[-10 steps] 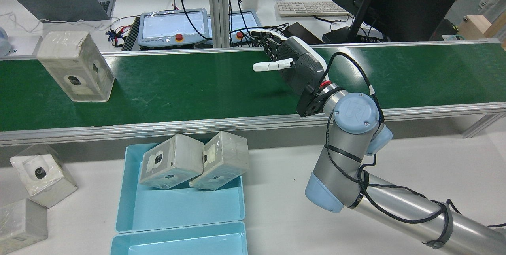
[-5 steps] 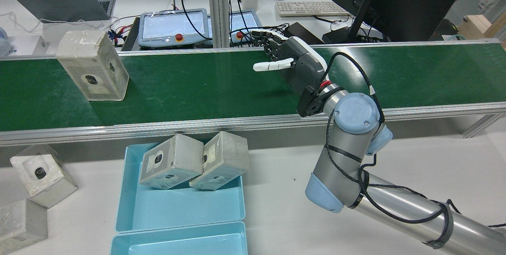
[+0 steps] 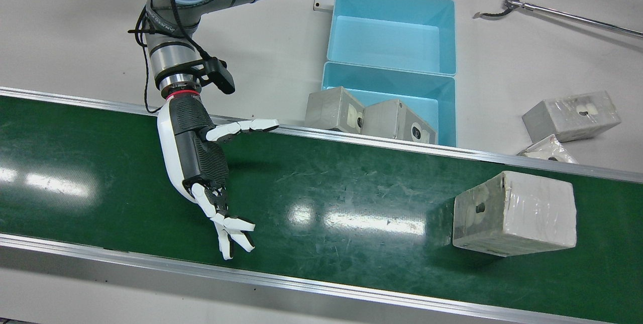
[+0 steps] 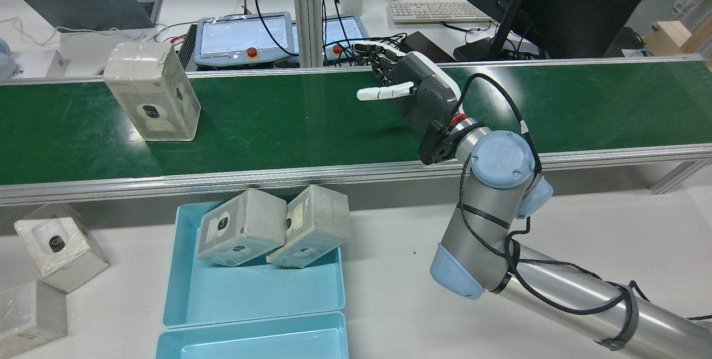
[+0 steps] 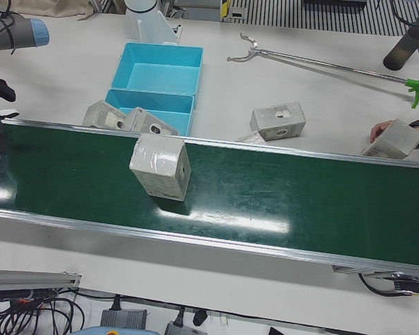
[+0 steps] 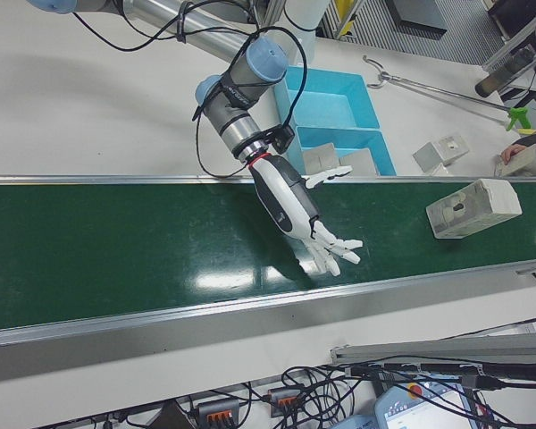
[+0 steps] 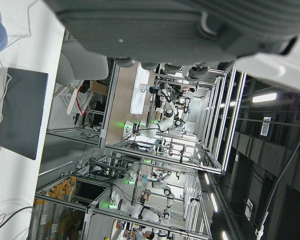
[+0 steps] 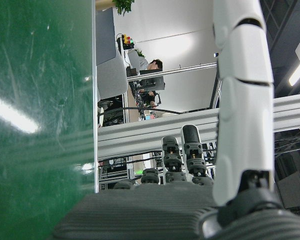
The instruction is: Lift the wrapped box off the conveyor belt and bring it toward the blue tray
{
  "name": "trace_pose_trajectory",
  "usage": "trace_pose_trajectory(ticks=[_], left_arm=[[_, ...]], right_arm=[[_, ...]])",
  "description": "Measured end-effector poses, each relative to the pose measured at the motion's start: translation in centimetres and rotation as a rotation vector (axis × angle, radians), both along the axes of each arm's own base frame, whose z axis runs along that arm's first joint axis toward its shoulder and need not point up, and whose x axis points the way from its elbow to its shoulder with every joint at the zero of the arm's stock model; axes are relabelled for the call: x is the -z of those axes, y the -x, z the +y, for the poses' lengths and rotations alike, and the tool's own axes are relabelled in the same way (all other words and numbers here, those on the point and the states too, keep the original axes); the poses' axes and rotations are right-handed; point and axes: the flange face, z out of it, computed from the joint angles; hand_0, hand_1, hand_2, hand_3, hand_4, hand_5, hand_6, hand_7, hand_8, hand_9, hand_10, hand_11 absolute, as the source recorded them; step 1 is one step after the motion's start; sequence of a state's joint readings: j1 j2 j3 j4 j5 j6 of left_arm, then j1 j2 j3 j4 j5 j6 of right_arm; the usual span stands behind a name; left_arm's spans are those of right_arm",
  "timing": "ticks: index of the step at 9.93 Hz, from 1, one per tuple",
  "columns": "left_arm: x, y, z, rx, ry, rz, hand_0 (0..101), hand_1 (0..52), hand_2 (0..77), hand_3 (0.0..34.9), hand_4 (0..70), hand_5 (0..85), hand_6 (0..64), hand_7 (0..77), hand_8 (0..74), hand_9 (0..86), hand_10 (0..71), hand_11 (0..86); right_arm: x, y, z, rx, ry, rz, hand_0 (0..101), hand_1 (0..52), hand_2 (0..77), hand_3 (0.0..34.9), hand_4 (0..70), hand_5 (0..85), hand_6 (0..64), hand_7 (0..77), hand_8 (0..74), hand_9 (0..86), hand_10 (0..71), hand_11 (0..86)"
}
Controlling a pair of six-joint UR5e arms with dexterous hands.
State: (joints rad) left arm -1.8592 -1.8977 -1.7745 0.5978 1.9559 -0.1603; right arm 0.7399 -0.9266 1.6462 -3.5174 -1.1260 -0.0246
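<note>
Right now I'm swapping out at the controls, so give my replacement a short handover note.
Right robot hand: open, empty, held over the green conveyor belt.
Left robot hand: out of sight except in its own camera; open.
Plastic-wrapped grey box: upright on the belt, apart from the hand.
Blue plastic tray: two wrapped boxes lean on its belt-side edge.
Done: nothing yet.
Left: grasp, lift, carry to the tray.

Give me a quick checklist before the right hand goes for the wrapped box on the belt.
1. Right hand open, holding nothing: ok.
2. Wrapped box within the hand's grasp: not ok, a long stretch of conveyor belt lies between them.
3. Belt between hand and box free of other things: ok.
4. Box standing flat on the belt: ok.
5. Blue tray has bare floor left: ok, though two boxes lean on its far rim.
6. Left hand out of the way: ok.
</note>
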Motion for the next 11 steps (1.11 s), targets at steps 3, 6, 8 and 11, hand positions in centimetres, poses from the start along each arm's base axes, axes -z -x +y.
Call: trace_pose_trajectory(ticks=[3,6,8,11], left_arm=[[0.00,0.00,0.00,0.000,0.000,0.000,0,0.0,1.1,0.0,0.0,1.1,0.5,0.5,0.5,0.0,0.5,0.5],[0.00,0.00,0.00,0.000,0.000,0.000,0,0.0,1.1,0.0,0.0,1.1,0.5,0.0,0.5,0.5,0.5,0.5],[0.00,0.00,0.00,0.000,0.000,0.000,0,0.0,1.1,0.0,0.0,1.1,0.5,0.0,0.5,0.0,0.5,0.5],[0.00,0.00,0.00,0.000,0.000,0.000,0,0.0,1.1,0.0,0.0,1.1,0.5,0.0,0.5,0.0,0.5,0.5]], right_arm=[[-0.03,-0.10,-0.02,-0.001,0.000,0.000,49,16.4,10.9,0.0,9.8,25.1,5.5,6.5,1.6,4.4,0.0,0.5],[-0.12,-0.27,-0.11,-0.003,0.001,0.001,49,16.4,10.9,0.0,9.8,25.1,5.5,6.5,1.6,4.4,0.0,0.5],[-0.14,-0.31,-0.13,-0.003,0.001,0.001,49,16.4,11.4,0.0,9.8,25.1,5.5,6.5,1.6,4.4,0.0,0.5],[-0.15,-0.32,-0.13,-0.003,0.001,0.002,49,16.4,12.0,0.0,10.4,25.1,5.5,6.5,1.6,4.4,0.0,0.5]])
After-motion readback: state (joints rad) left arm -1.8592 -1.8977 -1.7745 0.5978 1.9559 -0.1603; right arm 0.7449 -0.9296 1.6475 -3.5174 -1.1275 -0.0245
